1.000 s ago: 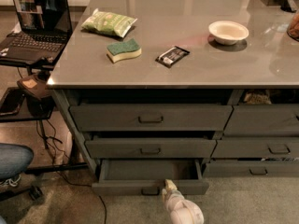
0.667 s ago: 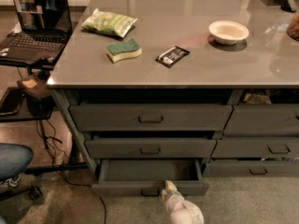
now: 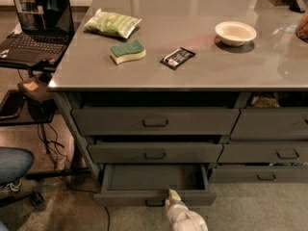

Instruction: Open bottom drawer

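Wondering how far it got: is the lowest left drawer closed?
No, the bottom drawer is pulled out, its inside showing, with the tool at its front edge.

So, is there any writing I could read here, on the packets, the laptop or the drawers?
Nothing here can be read.
Green bag: print too blurred.
Black packet: pale marks, too blurred.
Laptop: screen content too small.
Bottom drawer, standing open with the gripper at its front: no label shows.
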Robot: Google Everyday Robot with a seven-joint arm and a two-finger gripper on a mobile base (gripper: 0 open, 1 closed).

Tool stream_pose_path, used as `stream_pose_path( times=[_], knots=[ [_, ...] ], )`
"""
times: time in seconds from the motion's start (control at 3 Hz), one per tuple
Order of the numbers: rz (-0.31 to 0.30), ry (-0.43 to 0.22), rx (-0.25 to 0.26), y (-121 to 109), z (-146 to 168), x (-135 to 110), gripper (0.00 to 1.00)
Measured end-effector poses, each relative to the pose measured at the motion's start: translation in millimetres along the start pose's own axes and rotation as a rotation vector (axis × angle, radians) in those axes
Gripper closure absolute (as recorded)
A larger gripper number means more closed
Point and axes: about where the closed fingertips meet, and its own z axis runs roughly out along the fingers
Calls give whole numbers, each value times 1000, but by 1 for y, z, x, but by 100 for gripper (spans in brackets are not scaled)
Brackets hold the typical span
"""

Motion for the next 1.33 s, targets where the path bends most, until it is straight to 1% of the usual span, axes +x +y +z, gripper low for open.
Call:
stream_pose_path(
  times=[1.33],
  knots=[
    [-2,3,-8,0,-6,-1,100]
  ],
)
